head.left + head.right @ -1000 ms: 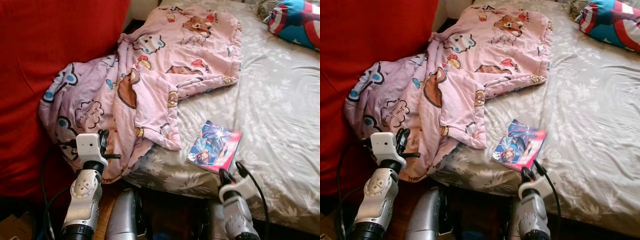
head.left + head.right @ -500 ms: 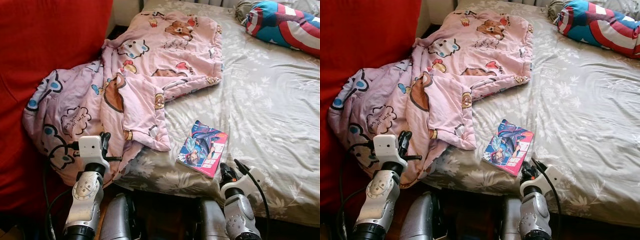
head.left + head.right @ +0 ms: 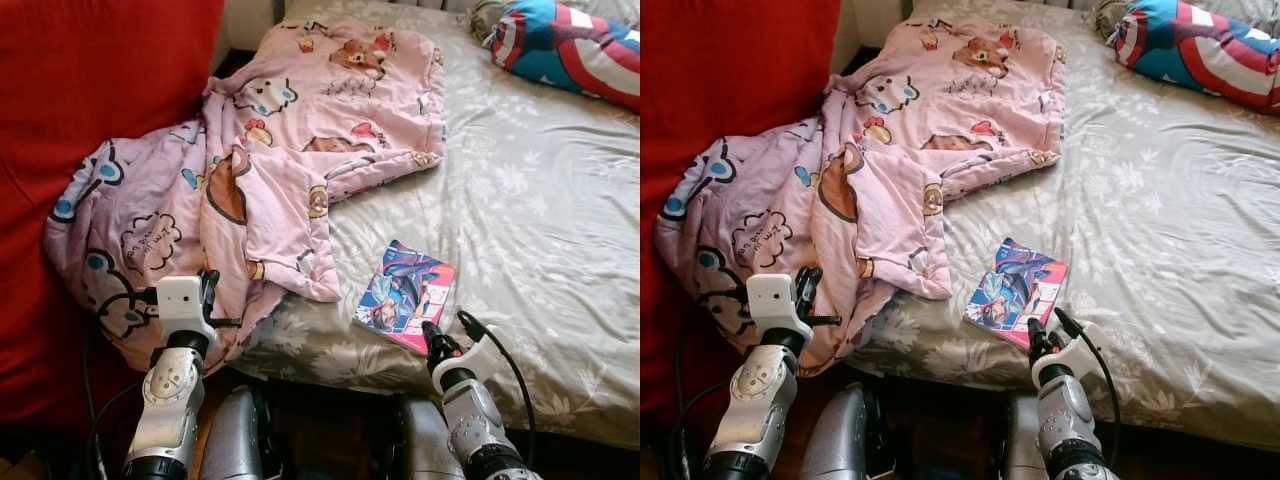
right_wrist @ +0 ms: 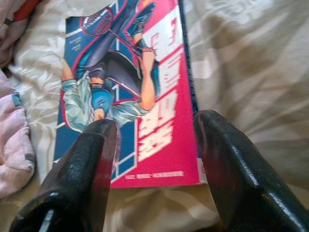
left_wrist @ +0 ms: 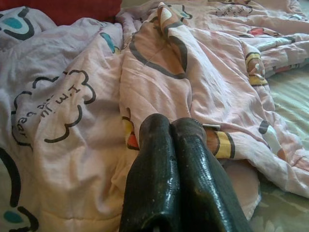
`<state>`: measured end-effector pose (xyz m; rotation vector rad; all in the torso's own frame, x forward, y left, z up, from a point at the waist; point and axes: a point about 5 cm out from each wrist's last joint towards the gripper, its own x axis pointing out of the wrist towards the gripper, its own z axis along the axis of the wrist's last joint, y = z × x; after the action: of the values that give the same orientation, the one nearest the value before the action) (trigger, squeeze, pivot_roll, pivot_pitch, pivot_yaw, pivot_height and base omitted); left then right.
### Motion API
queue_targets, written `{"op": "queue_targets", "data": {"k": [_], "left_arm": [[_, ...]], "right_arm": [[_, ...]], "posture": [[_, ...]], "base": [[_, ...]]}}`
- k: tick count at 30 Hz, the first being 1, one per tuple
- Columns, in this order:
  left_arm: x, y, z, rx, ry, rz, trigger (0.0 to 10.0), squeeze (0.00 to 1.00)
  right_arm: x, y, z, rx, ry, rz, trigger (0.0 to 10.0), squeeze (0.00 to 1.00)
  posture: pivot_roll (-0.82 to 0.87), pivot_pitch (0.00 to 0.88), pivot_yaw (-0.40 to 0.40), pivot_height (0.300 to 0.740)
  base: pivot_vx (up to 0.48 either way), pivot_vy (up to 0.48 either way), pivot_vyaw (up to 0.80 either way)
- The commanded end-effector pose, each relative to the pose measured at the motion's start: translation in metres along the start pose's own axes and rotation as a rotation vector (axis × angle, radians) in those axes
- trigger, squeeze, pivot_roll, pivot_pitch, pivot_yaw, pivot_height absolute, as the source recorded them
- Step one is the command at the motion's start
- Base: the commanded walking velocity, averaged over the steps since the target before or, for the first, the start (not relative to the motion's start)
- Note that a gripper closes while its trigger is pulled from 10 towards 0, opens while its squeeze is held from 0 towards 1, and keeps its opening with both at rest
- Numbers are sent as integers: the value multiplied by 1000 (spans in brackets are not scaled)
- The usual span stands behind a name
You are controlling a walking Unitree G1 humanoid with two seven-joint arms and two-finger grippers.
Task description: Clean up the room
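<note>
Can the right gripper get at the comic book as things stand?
Probably yes: the right gripper is open just short of the comic book, which lies flat and uncovered near the bed edge.

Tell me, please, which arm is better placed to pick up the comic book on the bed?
Right. The right claw is open just short of the comic book, its near edge between the fingers. The left claw is shut, over by the pink blanket.

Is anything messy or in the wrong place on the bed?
Yes. The pink cartoon blanket is crumpled in a heap and slides off the bed's edge. A comic book lies loose on the grey sheet, askew near the edge, with the open right pincer at it.
</note>
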<state>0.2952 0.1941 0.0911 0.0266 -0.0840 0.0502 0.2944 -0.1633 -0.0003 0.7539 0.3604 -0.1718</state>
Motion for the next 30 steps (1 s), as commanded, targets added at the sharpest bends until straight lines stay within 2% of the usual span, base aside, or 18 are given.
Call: {"op": "queue_targets", "data": {"k": [1,4,12,30], "left_arm": [[-4,3,0,16,-1,4,10000,0],[-6,5,0,22,2,3,10000,0],[-11,7,1,32,8,2,10000,0],[-24,14,2,63,33,-9,10000,0]], "right_arm": [[0,-2,-2,11,18,-5,10000,0],[4,4,1,22,17,8,10000,0],[6,6,2,54,29,0,10000,0],[3,-7,1,106,21,-73,10000,0]], "posture": [[-19,211,-14,605],[-10,220,-11,605],[15,244,-2,605],[51,295,25,605]], "base": [[0,0,0],[0,0,0],[0,0,0],[0,0,0]]}}
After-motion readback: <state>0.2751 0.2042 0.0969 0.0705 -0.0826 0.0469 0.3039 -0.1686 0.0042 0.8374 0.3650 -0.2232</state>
